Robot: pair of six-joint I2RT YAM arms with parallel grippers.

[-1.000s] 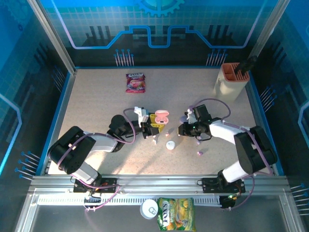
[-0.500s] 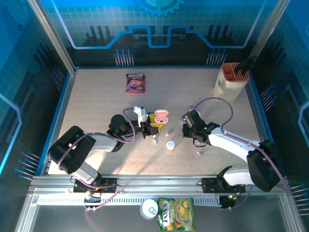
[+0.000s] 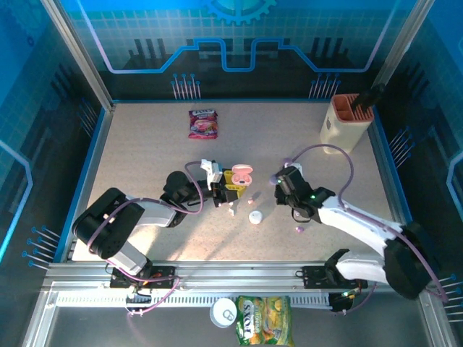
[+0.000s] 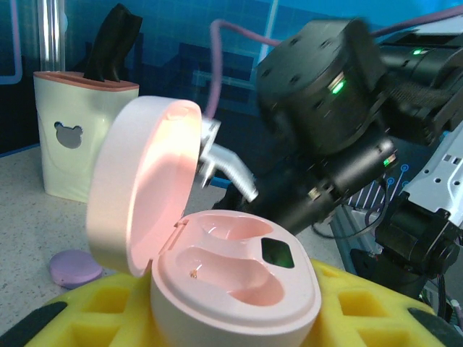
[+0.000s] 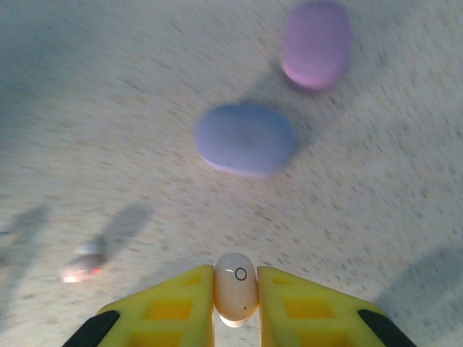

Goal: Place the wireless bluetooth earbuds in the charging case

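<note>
We pinch a tiny, glossy, pale-pink earbud (image 5: 235, 293) between our right fingers (image 5: 170, 311) and clamp the open pink case (image 4: 231, 282) in our left fingers (image 4: 354, 300).

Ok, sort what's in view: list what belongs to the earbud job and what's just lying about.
Job in hand:
open pink charging case, clamped in the left gripper
pale earbud, pinched in the right gripper
loose purple earbud

Lying about:
pink snack packet
beige bear-cutout holder
green snack bag
tin
</note>
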